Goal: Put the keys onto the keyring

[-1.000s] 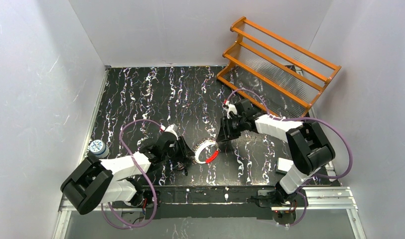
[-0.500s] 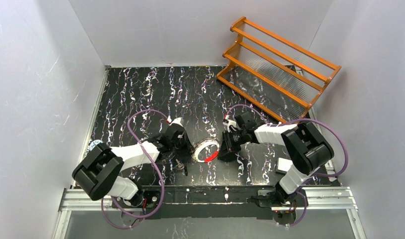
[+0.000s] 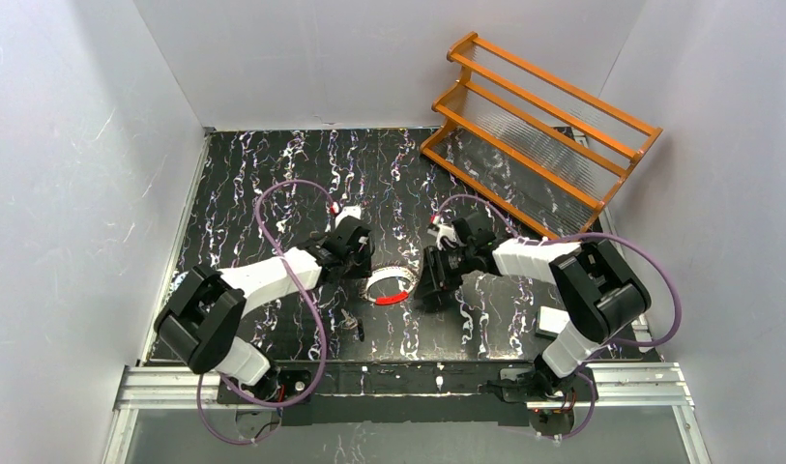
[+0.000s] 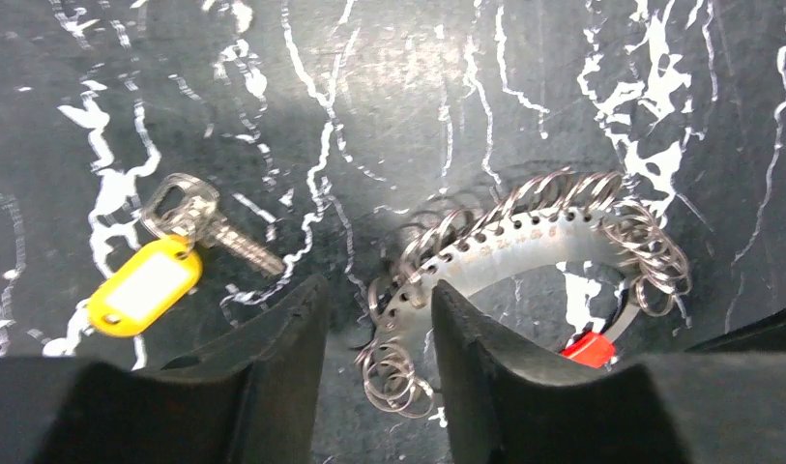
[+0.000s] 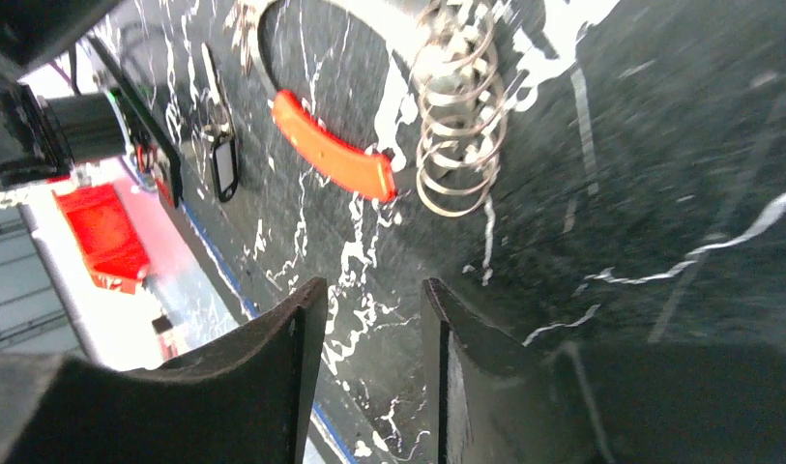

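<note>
Left claw (image 3: 366, 273) farther forward now, beside keyring (image 3: 389, 287).

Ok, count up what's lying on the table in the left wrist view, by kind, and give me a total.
Key: 1
Yellow tag: 1, attached to the key
Keyring: 1, strung with many small wire rings
Total: 3
</note>
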Tool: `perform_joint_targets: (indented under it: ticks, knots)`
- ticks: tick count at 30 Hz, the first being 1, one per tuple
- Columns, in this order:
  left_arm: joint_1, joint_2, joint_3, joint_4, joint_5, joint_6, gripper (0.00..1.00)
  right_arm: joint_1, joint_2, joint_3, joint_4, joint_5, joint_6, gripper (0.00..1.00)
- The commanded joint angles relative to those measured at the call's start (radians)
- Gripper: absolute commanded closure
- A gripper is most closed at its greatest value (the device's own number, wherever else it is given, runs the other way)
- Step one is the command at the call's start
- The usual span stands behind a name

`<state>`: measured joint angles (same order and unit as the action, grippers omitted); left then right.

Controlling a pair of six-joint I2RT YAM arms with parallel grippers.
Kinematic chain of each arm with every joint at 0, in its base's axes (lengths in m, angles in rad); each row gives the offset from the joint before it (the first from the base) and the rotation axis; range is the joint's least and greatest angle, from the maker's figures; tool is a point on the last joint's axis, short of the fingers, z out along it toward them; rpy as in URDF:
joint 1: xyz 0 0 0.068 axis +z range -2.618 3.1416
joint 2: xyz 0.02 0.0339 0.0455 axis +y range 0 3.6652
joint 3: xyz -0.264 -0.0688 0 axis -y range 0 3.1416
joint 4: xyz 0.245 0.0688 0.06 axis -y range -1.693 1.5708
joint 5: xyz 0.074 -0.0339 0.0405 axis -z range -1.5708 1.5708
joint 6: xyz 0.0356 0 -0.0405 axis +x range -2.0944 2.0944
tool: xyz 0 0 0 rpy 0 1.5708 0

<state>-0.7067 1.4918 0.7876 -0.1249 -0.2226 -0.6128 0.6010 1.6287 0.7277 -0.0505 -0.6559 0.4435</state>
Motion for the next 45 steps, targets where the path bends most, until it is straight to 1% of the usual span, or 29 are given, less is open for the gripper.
perform_joint_targets:
  ticks: [1, 5, 6, 9, 10, 13, 15, 17, 19, 21, 22, 23, 24, 26, 28, 29, 31, 33, 36, 40, 43, 45]
  knots:
    - [0.006, -0.105, -0.007, -0.099, -0.079, 0.039, 0.52, -0.060, -0.019, 0.078, -0.040, 0.035, -0.056, 0.50]
    - [0.006, -0.234, -0.100, -0.067, -0.041, -0.004, 0.48, -0.103, 0.030, 0.135, -0.053, 0.055, -0.075, 0.50]
    - [0.006, -0.268, -0.124, -0.055, -0.025, -0.018, 0.46, -0.106, 0.046, 0.151, -0.052, 0.060, -0.078, 0.50]
    - [0.006, -0.368, -0.216, 0.008, 0.031, -0.073, 0.45, -0.108, 0.103, 0.187, -0.030, 0.050, -0.064, 0.50]
    - [0.006, -0.398, -0.246, 0.032, 0.051, -0.091, 0.42, -0.107, 0.121, 0.196, -0.020, 0.038, -0.055, 0.50]
    - [0.007, -0.485, -0.333, 0.105, 0.116, -0.144, 0.37, -0.104, 0.174, 0.207, 0.000, -0.010, -0.036, 0.54]
    - [0.007, -0.527, -0.379, 0.135, 0.148, -0.188, 0.37, -0.095, 0.195, 0.194, 0.005, -0.030, -0.032, 0.58]
    - [0.009, -0.558, -0.426, 0.167, 0.175, -0.237, 0.37, -0.078, 0.208, 0.168, 0.014, -0.048, -0.025, 0.61]
    - [0.009, -0.582, -0.456, 0.178, 0.183, -0.291, 0.38, -0.049, 0.217, 0.136, 0.029, -0.063, -0.008, 0.67]
    - [0.010, -0.596, -0.482, 0.195, 0.186, -0.340, 0.38, -0.012, 0.220, 0.102, 0.042, -0.071, 0.020, 0.77]
    - [0.011, -0.597, -0.487, 0.197, 0.186, -0.358, 0.39, 0.006, 0.217, 0.088, 0.065, -0.077, 0.038, 0.84]
    - [0.012, -0.596, -0.488, 0.190, 0.183, -0.372, 0.39, 0.019, 0.209, 0.073, 0.079, -0.084, 0.061, 0.89]
    - [0.015, -0.589, -0.482, 0.173, 0.177, -0.383, 0.40, 0.032, 0.198, 0.055, 0.094, -0.092, 0.086, 0.91]
    - [0.025, -0.568, -0.455, 0.115, 0.179, -0.382, 0.40, 0.057, 0.168, 0.017, 0.131, -0.115, 0.148, 0.91]
    - [0.040, -0.539, -0.416, 0.043, 0.180, -0.364, 0.41, 0.084, 0.144, 0.003, 0.131, -0.130, 0.179, 0.88]
    - [0.047, -0.525, -0.398, 0.018, 0.182, -0.349, 0.41, 0.092, 0.127, 0.003, 0.122, -0.131, 0.187, 0.85]
    - [0.068, -0.500, -0.354, -0.028, 0.189, -0.319, 0.42, 0.094, 0.088, 0.007, 0.102, -0.126, 0.196, 0.74]
    - [0.090, -0.474, -0.302, -0.068, 0.198, -0.283, 0.42, 0.087, 0.049, 0.037, 0.039, -0.078, 0.167, 0.63]
    - [0.128, -0.438, -0.265, -0.100, 0.222, -0.246, 0.42, 0.047, 0.026, 0.099, -0.043, -0.026, 0.121, 0.53]
    - [0.174, -0.401, -0.280, -0.065, 0.321, -0.251, 0.43, -0.029, 0.076, 0.192, -0.112, -0.014, 0.060, 0.50]
    - [0.193, -0.377, -0.321, 0.009, 0.378, -0.290, 0.44, -0.036, 0.144, 0.273, -0.163, 0.036, 0.003, 0.48]
    - [0.202, -0.354, -0.355, 0.075, 0.428, -0.323, 0.44, -0.037, 0.190, 0.305, -0.156, 0.018, -0.005, 0.48]
